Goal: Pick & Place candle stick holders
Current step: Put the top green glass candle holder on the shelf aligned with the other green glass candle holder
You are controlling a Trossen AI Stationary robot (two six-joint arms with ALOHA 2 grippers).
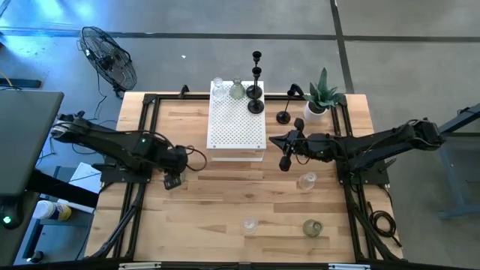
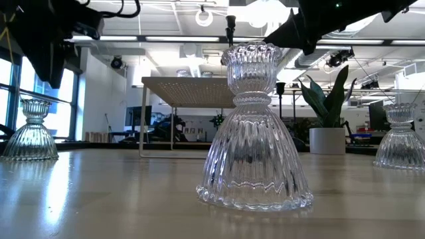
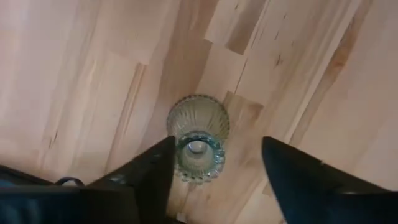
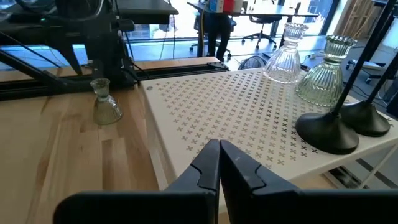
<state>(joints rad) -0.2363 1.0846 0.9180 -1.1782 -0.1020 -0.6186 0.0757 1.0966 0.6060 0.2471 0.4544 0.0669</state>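
1. The pale wooden table (image 1: 187, 217) carries it all, with the two dark arms reaching in from either side.
2. The white perforated box (image 1: 235, 124) sits at the back centre. On it stand a clear ribbed glass holder (image 4: 285, 55), a greenish ribbed glass holder (image 4: 323, 73) and two black round-based thin-stemmed holders (image 4: 329, 127); a third black one (image 1: 283, 117) stands on the table just beside the box.
3. The green spiky plant in a white pot (image 1: 321, 97) is tucked into the back right corner.
4. The left end effector (image 3: 214, 168) hangs over the left half of the table, fingers spread wide either side of a small greenish ribbed glass holder (image 3: 198, 138). The glass stands upright on the wood, and neither finger seems to be touching it.
5. The right end effector (image 4: 219, 163) is pinched fully shut and empty, poised at the near right edge of the box.
6. More glass holders wait up front: two clear (image 1: 249, 224) (image 1: 307, 181), one greenish (image 1: 313, 227).
7. Danger spots:
   - If the left arm swings sideways rather than lifting clear, a finger could clip the glass and topple it.
   - On the right, those tall black stems look tippy, so a low pass over the box could knock them into the glassware.
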